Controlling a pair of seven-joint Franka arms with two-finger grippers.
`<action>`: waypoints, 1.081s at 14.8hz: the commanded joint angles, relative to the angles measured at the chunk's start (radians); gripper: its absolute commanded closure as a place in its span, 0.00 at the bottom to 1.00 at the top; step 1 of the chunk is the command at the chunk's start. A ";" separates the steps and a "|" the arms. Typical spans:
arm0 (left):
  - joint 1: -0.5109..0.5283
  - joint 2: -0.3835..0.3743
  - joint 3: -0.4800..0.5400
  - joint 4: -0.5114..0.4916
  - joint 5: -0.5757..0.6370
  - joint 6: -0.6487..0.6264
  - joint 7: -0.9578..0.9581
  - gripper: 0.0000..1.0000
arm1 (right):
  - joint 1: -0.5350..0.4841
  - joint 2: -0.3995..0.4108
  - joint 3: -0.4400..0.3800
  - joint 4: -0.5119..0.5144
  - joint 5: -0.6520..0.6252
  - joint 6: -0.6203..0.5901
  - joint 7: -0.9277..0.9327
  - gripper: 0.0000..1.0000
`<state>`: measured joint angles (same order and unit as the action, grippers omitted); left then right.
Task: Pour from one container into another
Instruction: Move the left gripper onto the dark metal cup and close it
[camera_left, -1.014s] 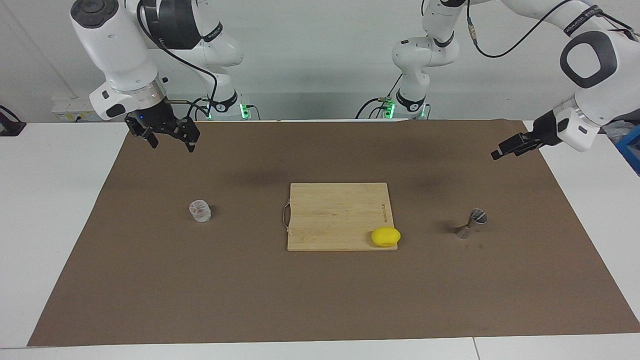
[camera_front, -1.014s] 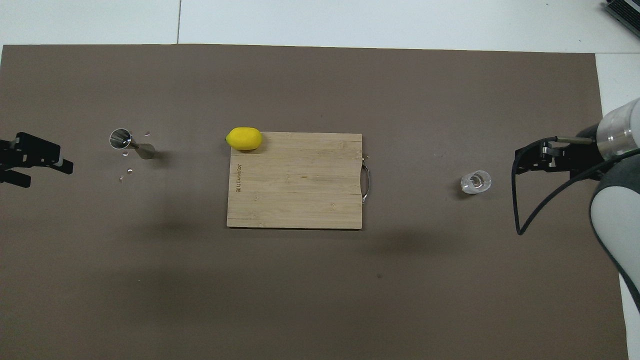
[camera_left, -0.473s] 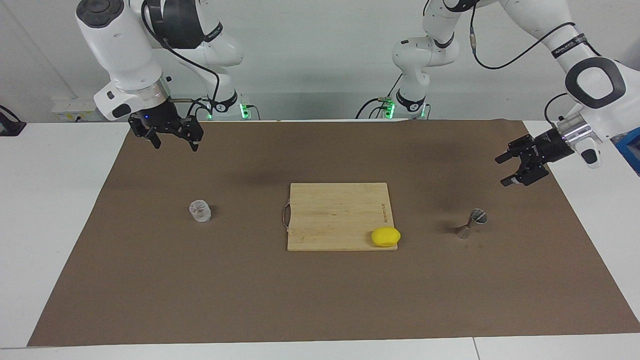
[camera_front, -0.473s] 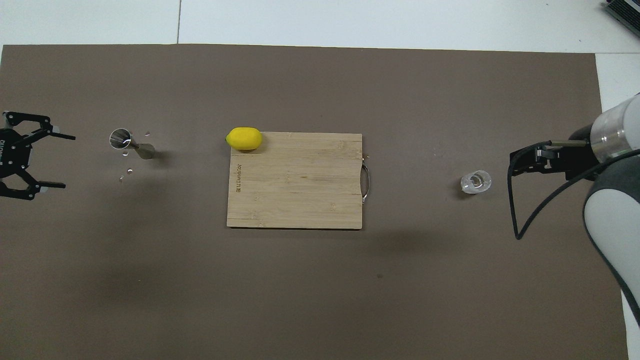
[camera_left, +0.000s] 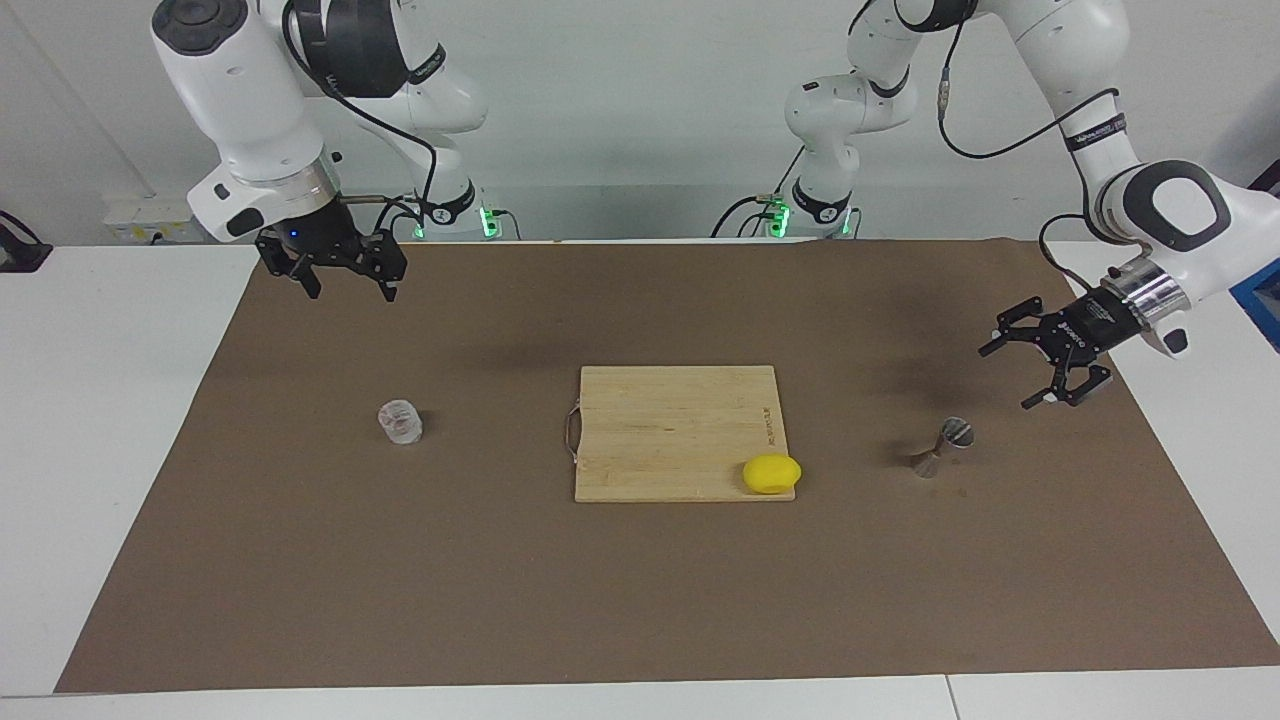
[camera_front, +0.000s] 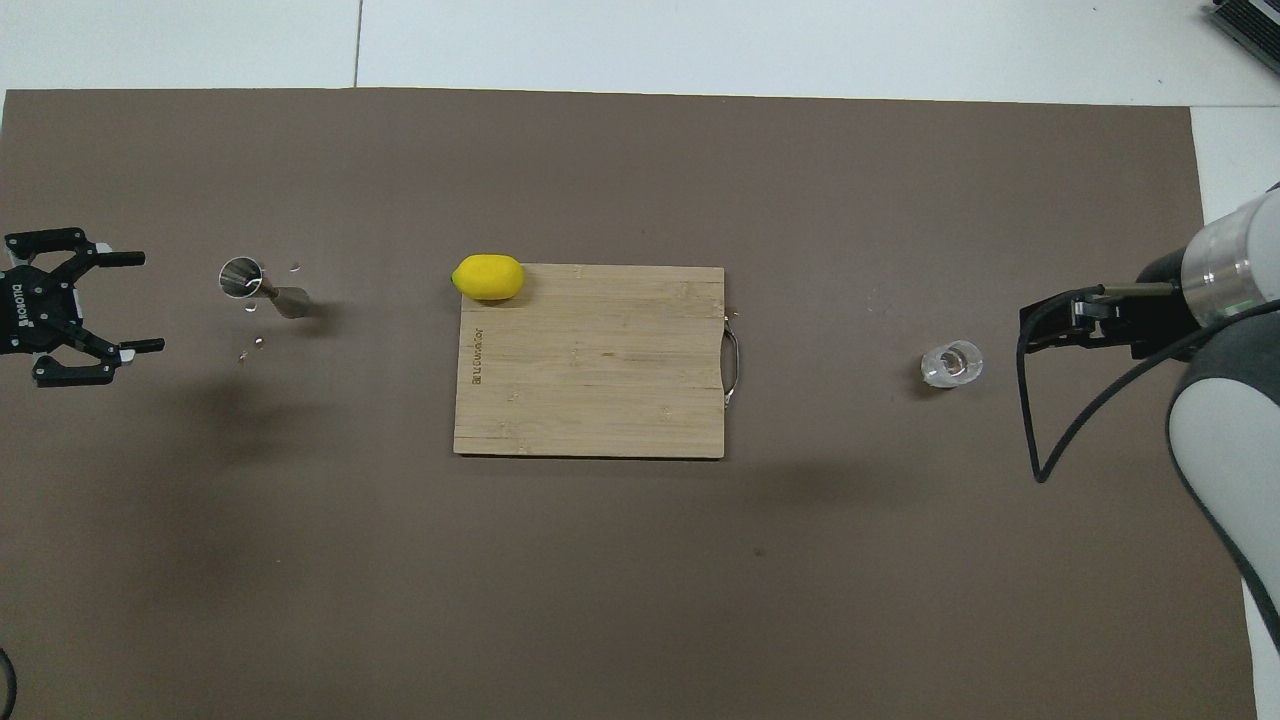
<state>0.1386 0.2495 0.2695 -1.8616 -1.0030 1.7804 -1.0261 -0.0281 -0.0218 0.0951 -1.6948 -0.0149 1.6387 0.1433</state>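
The clear faceted glass tumbler stands upright on the brown mat toward the right arm's end. The silver hourglass jigger stands on the mat toward the left arm's end. My left gripper is open and empty. It hangs over the mat just beside the jigger, fingers pointing toward it, not touching. My right gripper is open and empty, raised over the mat at the right arm's end, apart from the tumbler.
A wooden cutting board with a metal handle lies mid-mat. A yellow lemon sits at the board's corner toward the jigger. A few small drops lie on the mat around the jigger.
My left gripper has turned, come down and moved in toward the jigger, its fingers now spread wide. My right gripper has shifted only slightly. Tumbler and jigger have not moved.
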 joint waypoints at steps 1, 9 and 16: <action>-0.007 0.029 -0.010 -0.036 -0.081 0.056 -0.019 0.00 | -0.004 -0.010 0.002 -0.006 0.000 0.006 -0.027 0.00; -0.047 0.074 -0.018 -0.073 -0.172 0.126 0.023 0.00 | -0.004 -0.012 0.002 -0.006 0.000 0.003 -0.014 0.00; -0.089 0.076 -0.016 -0.090 -0.241 0.183 0.029 0.00 | -0.004 -0.012 0.002 -0.006 0.000 0.003 -0.022 0.00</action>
<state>0.0718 0.3281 0.2418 -1.9282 -1.2086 1.9306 -1.0175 -0.0281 -0.0219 0.0951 -1.6949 -0.0149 1.6387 0.1433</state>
